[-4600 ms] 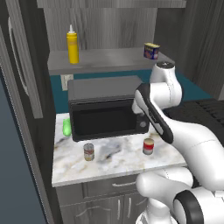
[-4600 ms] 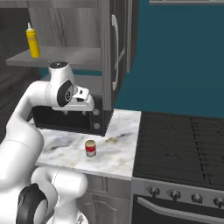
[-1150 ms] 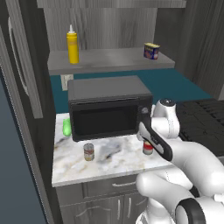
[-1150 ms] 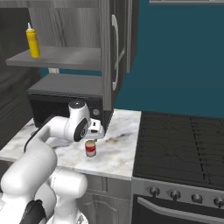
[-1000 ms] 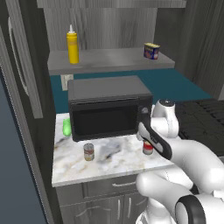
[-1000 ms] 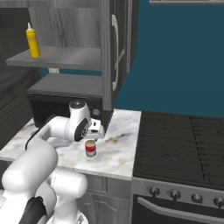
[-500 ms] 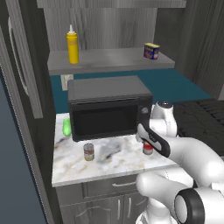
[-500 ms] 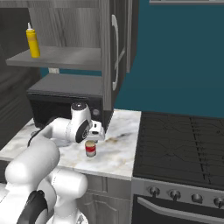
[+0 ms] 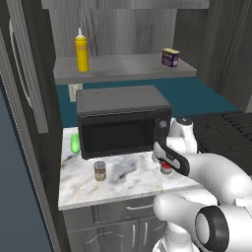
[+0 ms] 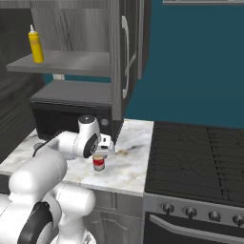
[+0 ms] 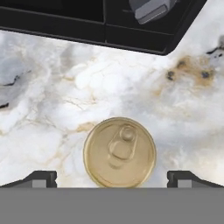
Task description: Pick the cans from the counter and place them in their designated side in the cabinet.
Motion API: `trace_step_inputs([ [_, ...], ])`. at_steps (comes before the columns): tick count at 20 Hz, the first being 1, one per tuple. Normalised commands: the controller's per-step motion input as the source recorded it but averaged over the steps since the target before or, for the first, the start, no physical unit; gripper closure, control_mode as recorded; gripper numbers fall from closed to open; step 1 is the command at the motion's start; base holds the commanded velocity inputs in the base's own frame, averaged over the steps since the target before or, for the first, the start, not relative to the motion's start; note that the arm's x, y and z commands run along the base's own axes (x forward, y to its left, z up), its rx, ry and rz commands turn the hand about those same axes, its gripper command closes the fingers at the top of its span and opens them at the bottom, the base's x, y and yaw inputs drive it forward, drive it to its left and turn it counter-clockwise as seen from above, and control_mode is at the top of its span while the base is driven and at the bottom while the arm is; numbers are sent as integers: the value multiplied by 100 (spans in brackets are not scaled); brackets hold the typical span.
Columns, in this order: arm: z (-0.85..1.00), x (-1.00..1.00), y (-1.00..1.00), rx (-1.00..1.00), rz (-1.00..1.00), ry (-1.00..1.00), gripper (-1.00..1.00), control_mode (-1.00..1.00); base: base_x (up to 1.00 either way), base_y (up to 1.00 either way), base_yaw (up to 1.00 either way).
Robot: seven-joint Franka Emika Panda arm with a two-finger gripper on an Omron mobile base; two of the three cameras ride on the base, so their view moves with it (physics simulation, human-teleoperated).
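gripper [image 11: 112, 177] spread, poised straight over red-and-white can [image 10: 98, 162], tips at 9 and 3 o'clock to straddle it | can upright on counter [image 10: 128, 167] | second can [image 9: 100, 171] at microwave's [image 9: 120, 120] 7 o'clock

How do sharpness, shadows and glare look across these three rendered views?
Left base view: soft and slightly blurred, with a dim patch on the white-and-grey marbled counter beside the brownish-red and tan labelled can. Right base view: even light, no glare, though the black microwave sits in shade. Hand view: crisp, with the pull-tab lid of the red-and-white labelled can evenly lit.
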Motion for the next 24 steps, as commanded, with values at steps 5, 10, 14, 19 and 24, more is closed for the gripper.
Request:
trace_step_inputs([
  [5, -13, 8, 0, 0, 0, 1, -100, -100, 0, 0, 0],
  [10, -8, 9, 0, 0, 0, 0, -100, -100, 0, 0, 0],
  [14, -2, 12, 0, 0, 0, 0, -100, -100, 0, 0, 0],
  [19, -5, 10, 0, 0, 0, 0, -100, -100, 0, 0, 0],
  [24, -11, 5, 0, 0, 0, 1, -100, -100, 0, 0, 0],
])
